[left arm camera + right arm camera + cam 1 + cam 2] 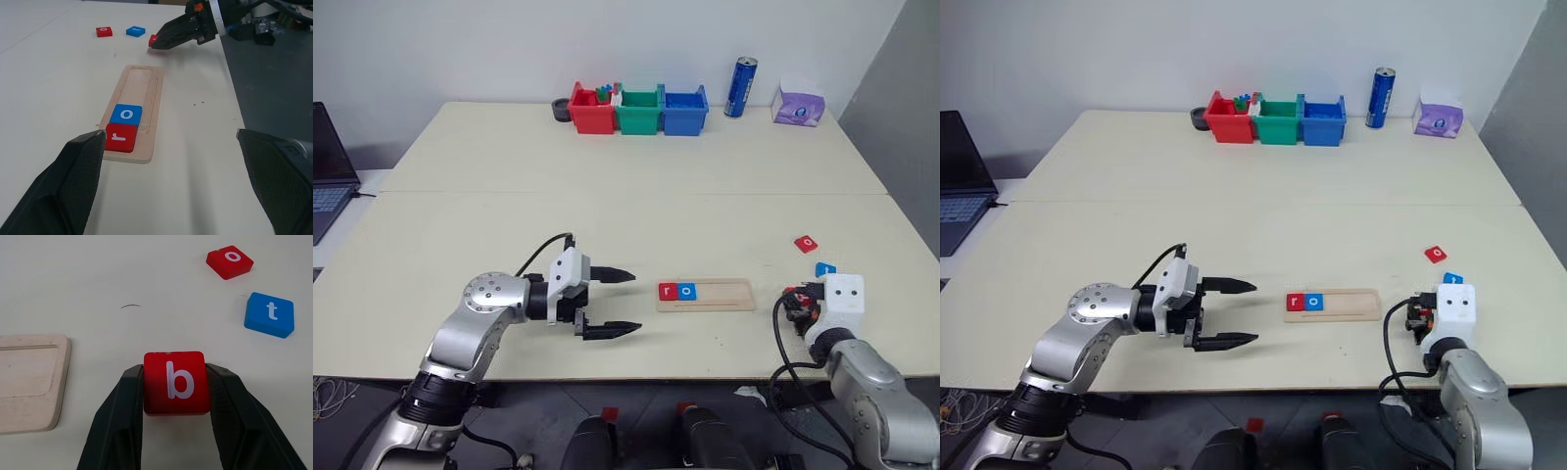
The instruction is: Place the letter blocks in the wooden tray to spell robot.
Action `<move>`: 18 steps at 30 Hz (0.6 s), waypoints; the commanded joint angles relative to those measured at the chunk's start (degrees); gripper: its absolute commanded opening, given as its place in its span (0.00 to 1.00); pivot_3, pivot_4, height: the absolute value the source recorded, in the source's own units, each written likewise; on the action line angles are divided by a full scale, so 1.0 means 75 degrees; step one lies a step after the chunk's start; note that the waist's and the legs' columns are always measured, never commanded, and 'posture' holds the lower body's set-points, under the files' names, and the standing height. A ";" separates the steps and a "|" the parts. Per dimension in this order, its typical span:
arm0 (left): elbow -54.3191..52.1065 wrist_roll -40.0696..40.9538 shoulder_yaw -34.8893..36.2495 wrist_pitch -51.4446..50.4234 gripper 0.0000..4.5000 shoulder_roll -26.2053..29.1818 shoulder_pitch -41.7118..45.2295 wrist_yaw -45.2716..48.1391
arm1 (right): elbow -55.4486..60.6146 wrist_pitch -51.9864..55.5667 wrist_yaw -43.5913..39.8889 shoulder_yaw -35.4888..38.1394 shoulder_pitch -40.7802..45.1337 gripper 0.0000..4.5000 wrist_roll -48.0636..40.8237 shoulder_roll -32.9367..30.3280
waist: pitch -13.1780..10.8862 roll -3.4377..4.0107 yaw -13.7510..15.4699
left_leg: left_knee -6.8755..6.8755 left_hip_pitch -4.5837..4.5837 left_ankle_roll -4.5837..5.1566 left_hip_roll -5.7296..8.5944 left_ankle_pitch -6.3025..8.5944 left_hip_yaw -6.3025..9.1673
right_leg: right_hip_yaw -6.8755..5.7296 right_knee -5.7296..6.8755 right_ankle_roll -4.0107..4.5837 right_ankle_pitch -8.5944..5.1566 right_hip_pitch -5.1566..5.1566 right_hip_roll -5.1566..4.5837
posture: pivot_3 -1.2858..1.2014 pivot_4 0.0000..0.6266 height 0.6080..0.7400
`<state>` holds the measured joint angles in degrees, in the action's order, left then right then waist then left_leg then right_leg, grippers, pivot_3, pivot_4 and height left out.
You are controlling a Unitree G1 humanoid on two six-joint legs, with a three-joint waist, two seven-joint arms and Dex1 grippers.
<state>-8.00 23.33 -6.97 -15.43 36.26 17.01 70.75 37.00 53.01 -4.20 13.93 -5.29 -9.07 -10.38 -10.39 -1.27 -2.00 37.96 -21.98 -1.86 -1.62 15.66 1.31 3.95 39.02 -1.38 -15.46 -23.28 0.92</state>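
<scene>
Right gripper (176, 382) – clamped on the red b block (176, 382), one black finger on each side edge, letter face up and readable. Jaws roughly half spread, set by the tile's width. Block looks held just off the table (607, 166), level; probably gripped by the edges so it can drop flat into the groove.

Wooden tray (720, 294) at about 9 o'clock from this gripper, near but apart. It holds the red r block (667, 291) at its left end and the blue o block (686, 291) touching it – the third slot, next along, is bare and is the likely home for b.

Red o block (229, 261) and blue t block (269, 314) lie loose on the table beyond the gripper, around 12 to 1 o'clock, close to each other but not touching; likely left in reach for later.

Left gripper (607, 302) – jaws wide apart, nothing between them, hovering at 9 o'clock of the tray, pointing toward it, well short of its end
</scene>
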 commanded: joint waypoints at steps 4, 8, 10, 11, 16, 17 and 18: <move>0.0042 -0.0117 -0.0050 0.0350 1.00 -0.0017 0.0055 0.0038 | -0.0013 -0.0235 0.0504 -0.0355 -0.0129 0.32 0.0202 0.0549 | 0.0001 0.0001 0.0000 | -0.0008 -0.0006 0.0000 -0.0002 0.0000 0.0004 | 0.0000 -0.0001 0.0013 -0.0008 -0.0002 0.0002 | 0.52 0.24 1.00; 0.0069 -0.0175 -0.0076 0.0485 1.00 -0.0025 -0.0018 0.0027 | -0.0013 -0.0333 0.0709 -0.0388 -0.0205 0.55 0.0175 0.0918 | 0.0001 0.0000 -0.0001 | -0.0008 -0.0006 -0.0001 -0.0004 0.0000 0.0006 | -0.0001 0.0001 0.0014 -0.0009 -0.0002 0.0005 | 0.52 0.24 1.00; 0.0123 -0.0203 -0.0082 0.0575 1.00 -0.0033 -0.0052 0.0027 | 0.0082 -0.0443 0.0778 -0.0437 -0.0173 0.70 0.0190 0.1030 | 0.0001 0.0000 -0.0002 | -0.0008 -0.0005 -0.0001 -0.0004 0.0000 0.0005 | -0.0001 0.0001 0.0013 -0.0008 -0.0002 0.0005 | 0.52 0.24 1.00; 0.0157 -0.0219 -0.0082 0.0630 1.00 -0.0039 -0.0067 0.0027 | 0.0160 -0.0493 0.0810 -0.0456 -0.0128 0.79 0.0221 0.1032 | 0.0001 0.0000 -0.0002 | -0.0007 -0.0005 0.0000 -0.0005 0.0000 0.0005 | -0.0001 0.0001 0.0013 -0.0008 -0.0001 0.0004 | 0.52 0.24 1.00; 0.0204 -0.0273 -0.0083 0.0767 1.00 -0.0057 -0.0153 0.0010 | 0.0684 -0.0497 0.0768 -0.0265 0.0189 1.00 0.0196 0.0720 | 0.0000 0.0001 0.0002 | -0.0007 -0.0007 0.0000 -0.0004 0.0000 0.0004 | 0.0001 0.0000 0.0013 -0.0009 -0.0002 0.0002 | 0.52 0.24 1.00; 0.0209 -0.0281 -0.0083 0.0786 1.00 -0.0054 -0.0168 0.0006 | 0.0817 -0.0449 0.0672 -0.0196 0.0269 1.00 0.0142 0.0575 | 0.0000 0.0001 0.0002 | -0.0007 -0.0006 0.0000 -0.0004 0.0000 0.0004 | 0.0001 0.0000 0.0013 -0.0009 -0.0003 0.0002 | 0.52 0.24 1.00; 0.0213 -0.0283 -0.0079 0.0796 1.00 -0.0053 -0.0177 -0.0001 | 0.0950 -0.0359 0.0521 -0.0076 0.0362 1.00 0.0045 0.0373 | 0.0000 0.0001 0.0002 | -0.0007 -0.0007 0.0000 -0.0004 0.0000 0.0005 | 0.0000 -0.0001 0.0013 -0.0009 -0.0003 0.0002 | 0.52 0.24 1.00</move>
<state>-5.97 21.28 -7.55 -10.56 36.02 15.95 70.69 40.00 50.59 0.81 11.29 -3.56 -8.05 -6.15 -10.39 -1.27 -1.99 37.91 -22.03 -1.86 -1.65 15.66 1.35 3.95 39.01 -1.29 -15.52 -23.30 0.94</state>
